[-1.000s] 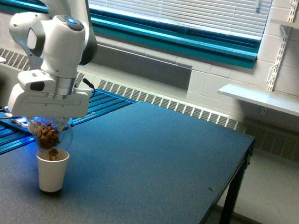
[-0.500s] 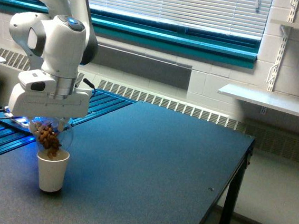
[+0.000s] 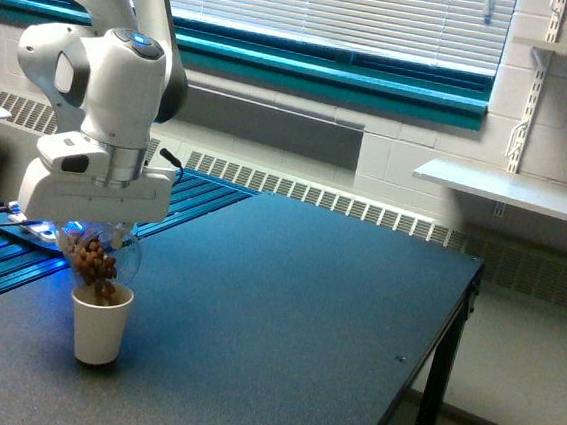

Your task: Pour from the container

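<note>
While the clear container [image 3: 98, 258], tipped and full of brown nut bits, hangs right over the mouth of a white paper cup [image 3: 100, 325], the claw [image 3: 95, 237] holds it from above, over the dark worktop [image 3: 284, 313] near the exterior view's left.

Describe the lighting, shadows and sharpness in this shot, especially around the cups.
Exterior view: soft, slightly low-resolution image throughout; daylight comes through the blinds, leaving pale sheen on the dark table; blue glow lights the slats behind the clear container; the white paper cup casts only a small dark shadow at its base; the gripper fingers are too blurred to make out.
</note>
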`<state>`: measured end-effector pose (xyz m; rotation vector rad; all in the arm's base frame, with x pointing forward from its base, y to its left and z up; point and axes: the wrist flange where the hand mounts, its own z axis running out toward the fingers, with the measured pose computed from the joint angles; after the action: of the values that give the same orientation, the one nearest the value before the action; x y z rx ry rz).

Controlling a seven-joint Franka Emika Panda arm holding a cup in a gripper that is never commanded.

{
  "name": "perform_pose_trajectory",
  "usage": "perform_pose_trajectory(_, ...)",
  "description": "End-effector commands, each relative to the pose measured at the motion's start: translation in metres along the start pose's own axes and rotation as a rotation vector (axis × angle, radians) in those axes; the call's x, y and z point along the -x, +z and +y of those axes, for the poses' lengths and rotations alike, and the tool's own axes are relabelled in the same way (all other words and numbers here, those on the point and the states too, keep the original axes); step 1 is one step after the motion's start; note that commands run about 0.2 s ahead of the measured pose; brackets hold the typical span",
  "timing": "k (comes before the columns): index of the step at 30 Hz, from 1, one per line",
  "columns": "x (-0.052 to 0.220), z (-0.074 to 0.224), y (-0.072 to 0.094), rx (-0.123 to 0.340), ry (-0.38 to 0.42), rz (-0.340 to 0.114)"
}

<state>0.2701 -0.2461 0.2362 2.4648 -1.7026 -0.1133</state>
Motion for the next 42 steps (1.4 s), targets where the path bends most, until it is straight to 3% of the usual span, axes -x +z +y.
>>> perform_pose_trajectory(1,-0.0005,-0.0008,0.0002,0.011,-0.019,-0.007)
perform_pose_trajectory(42,-0.0040,-0.0021,-0.0043,0.029,-0.035,-0.012)
